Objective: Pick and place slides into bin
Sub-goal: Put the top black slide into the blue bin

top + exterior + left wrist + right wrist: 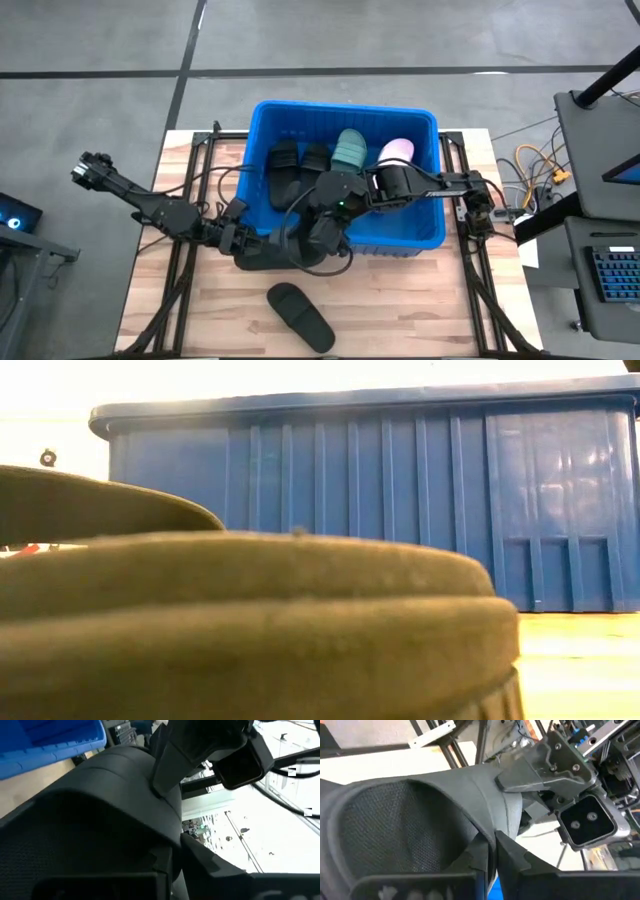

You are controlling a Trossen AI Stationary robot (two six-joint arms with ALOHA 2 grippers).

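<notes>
Two grippers, left (262, 250) and right (318, 238), I see both clamped on same black slide (290, 255) just outside bin (345, 238) front wall. Risk: arms pull apart, slide slips, drops onto table.

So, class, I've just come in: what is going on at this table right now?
Both arms are on one black slide just in front of the blue bin. The left gripper and the right gripper are each shut on it, as both wrist views show. In the bin lie two black slides, a green one and a pink one. Another black slide waits on the table, nearer the front edge.
</notes>
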